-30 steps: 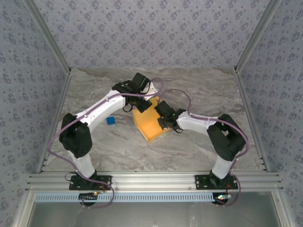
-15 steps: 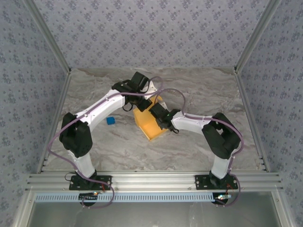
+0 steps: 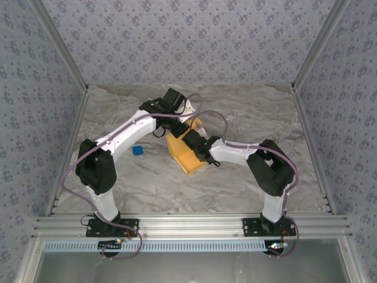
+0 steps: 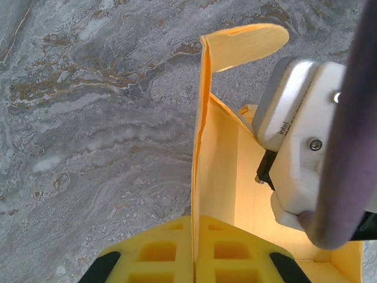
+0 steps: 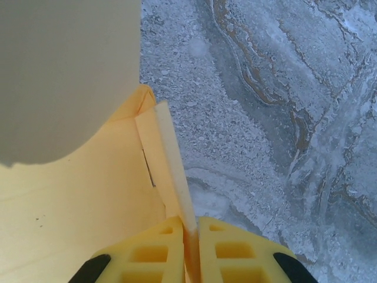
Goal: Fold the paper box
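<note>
The orange-yellow paper box (image 3: 187,160) lies partly folded near the table's middle, under both wrists. My left gripper (image 4: 195,227) is shut on one upright wall of the paper box (image 4: 203,153), whose rounded tab points away at the top. My right gripper (image 5: 189,227) is shut on a thin folded edge of the paper box (image 5: 171,159); its inner panel spreads to the left. From above, the left gripper (image 3: 178,131) meets the box at its far end and the right gripper (image 3: 189,141) comes in from the right, close beside it.
A tiny blue cube (image 3: 138,150) sits on the marble tabletop left of the box, beneath the left forearm. The right wrist's white camera housing (image 4: 306,135) crowds the box interior. Metal frame rails (image 3: 68,147) border the table on both sides.
The right arm has swung left and further over the box, its gripper turning almost on the spot. The box has shifted slightly. The left arm has held still.
</note>
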`<state>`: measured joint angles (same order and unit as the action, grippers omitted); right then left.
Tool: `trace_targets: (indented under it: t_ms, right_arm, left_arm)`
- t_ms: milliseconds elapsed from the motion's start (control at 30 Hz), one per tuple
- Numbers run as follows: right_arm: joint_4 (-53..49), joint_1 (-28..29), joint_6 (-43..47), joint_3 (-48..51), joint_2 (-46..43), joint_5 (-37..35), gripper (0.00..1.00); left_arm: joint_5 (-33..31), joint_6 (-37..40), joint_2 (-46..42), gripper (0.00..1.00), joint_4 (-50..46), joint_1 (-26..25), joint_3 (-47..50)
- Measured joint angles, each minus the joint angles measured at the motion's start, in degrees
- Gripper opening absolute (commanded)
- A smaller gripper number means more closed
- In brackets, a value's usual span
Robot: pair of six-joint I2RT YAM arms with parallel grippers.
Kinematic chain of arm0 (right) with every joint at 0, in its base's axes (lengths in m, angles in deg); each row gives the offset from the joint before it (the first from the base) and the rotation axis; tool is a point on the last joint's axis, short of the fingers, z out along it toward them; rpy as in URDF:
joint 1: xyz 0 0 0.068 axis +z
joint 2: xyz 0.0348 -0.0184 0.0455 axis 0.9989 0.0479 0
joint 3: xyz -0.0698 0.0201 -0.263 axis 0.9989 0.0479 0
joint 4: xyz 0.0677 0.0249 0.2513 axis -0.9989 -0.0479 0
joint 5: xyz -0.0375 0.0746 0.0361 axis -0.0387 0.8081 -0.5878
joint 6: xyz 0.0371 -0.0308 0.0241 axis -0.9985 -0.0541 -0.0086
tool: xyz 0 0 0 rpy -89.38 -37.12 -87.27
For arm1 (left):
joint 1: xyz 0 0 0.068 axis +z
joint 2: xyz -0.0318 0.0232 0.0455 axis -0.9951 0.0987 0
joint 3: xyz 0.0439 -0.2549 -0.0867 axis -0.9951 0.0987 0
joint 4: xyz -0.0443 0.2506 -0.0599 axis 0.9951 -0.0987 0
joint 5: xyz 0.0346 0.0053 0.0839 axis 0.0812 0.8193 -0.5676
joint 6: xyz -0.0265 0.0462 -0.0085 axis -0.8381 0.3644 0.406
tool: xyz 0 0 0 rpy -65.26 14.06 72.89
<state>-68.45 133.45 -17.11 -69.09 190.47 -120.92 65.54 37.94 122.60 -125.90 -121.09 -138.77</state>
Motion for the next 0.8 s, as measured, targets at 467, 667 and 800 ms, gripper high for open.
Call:
trace_targets:
  t_ms: [467,667,800]
  right_arm:
    - [-0.24,-3.72,4.04,-1.75,0.22,7.37,0.19]
    - [-3.13,-3.56,4.66,-4.63,1.90,5.95,0.17]
    - [-5.25,-2.54,4.66,-5.51,2.12,3.04,0.16]
  left_arm:
    - [-1.27,-0.02,0.61,0.00,0.07,0.76,-0.02]
    - [-2.19,-0.04,0.94,0.00,0.13,0.81,-0.15]
    - [-1.53,-0.04,0.94,0.00,-0.04,0.85,-0.61]
